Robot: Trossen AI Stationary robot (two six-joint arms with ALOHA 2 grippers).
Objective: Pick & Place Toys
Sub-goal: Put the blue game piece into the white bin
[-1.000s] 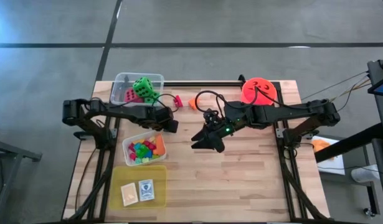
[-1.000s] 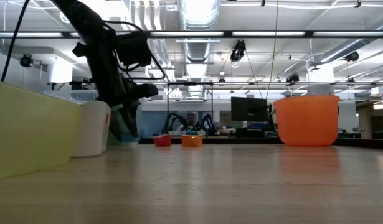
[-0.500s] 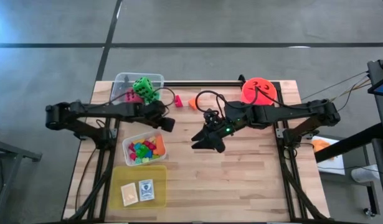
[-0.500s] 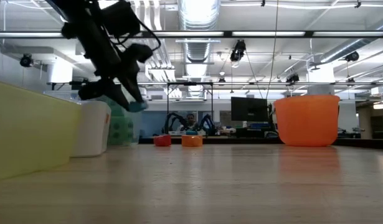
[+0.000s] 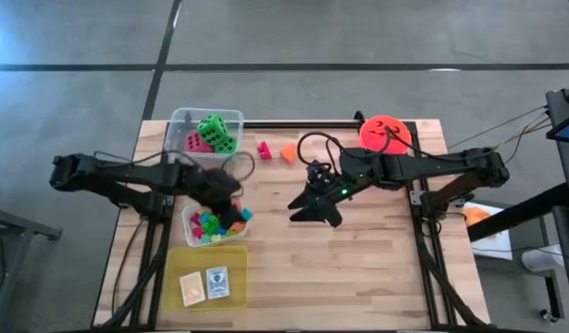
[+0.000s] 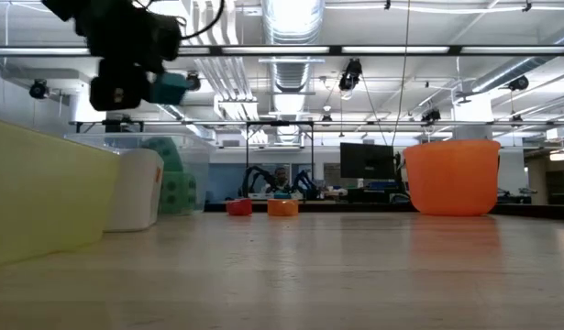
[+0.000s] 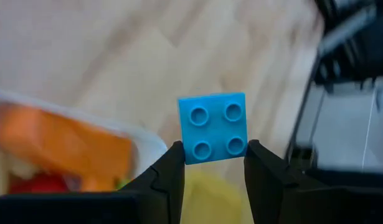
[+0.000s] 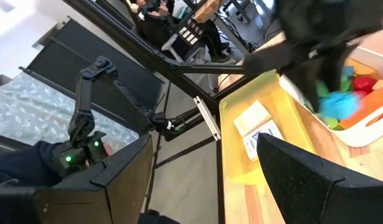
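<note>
The left gripper pinches a blue block above the tub of blocks. The grip takes only the block's lower edge, so it could slip and fall outside the right rim. The right gripper hangs spread at mid-table.

Left gripper smeared by motion in high view; fingers impossible to make out there, blue block a mere speck at its tip. In low view same gripper cut off by top edge. Tub of blocks out of focus in left wrist view, contents just orange and red smudges. Cards in yellow tray too small to read. Right gripper a dark shape from above, finger gap unclear.
</note>
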